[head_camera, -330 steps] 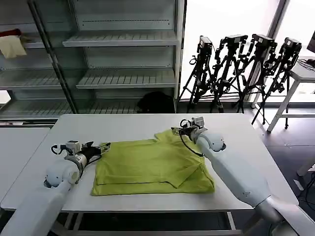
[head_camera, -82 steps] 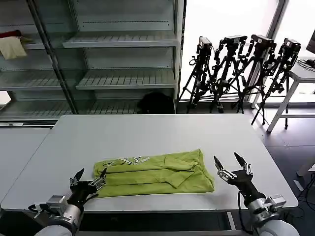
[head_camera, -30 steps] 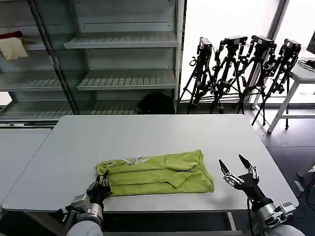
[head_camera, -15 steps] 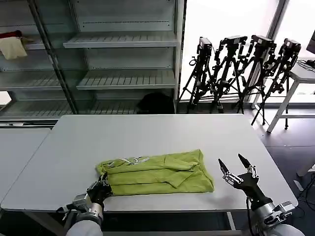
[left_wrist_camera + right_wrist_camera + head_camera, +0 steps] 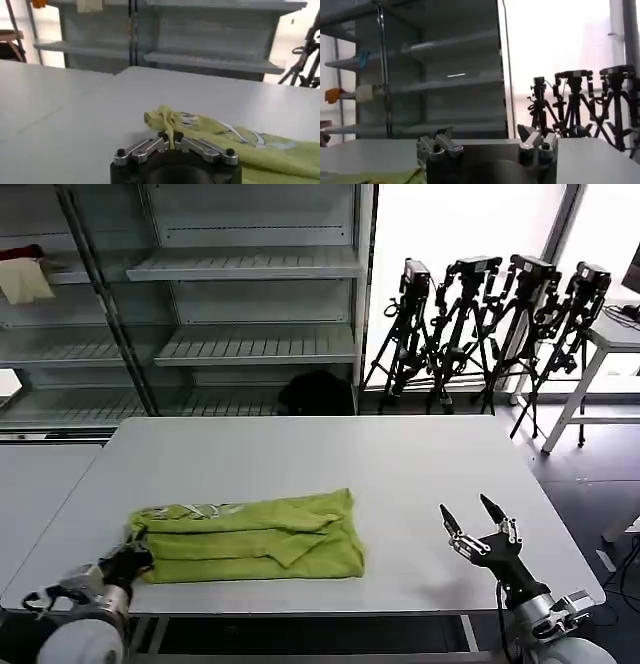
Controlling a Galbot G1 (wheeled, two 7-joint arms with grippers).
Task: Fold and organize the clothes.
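Observation:
The lime-green T-shirt (image 5: 250,539) lies folded into a long band on the white table (image 5: 400,459), left of the middle and near the front edge. Part of its white print shows along the far edge. My left gripper (image 5: 131,561) is at the band's near left corner, shut on a bunched fold of the shirt (image 5: 227,145); in the left wrist view the cloth rises from between the closed tips of that gripper (image 5: 170,138). My right gripper (image 5: 478,524) hovers open over bare table, well to the right of the shirt, and stands open (image 5: 487,141) in its wrist view too.
Grey shelving (image 5: 250,344) stands behind the table, with a pale cream cloth (image 5: 24,279) on a left shelf and a black bundle (image 5: 318,392) low behind. Camera tripods (image 5: 490,324) crowd the back right. A second table (image 5: 30,474) adjoins on the left.
My left gripper has dragged the folded shirt to the left along the table's front, moving left with it. The right gripper has stayed open and moved from over the shirt to bare table at the right.

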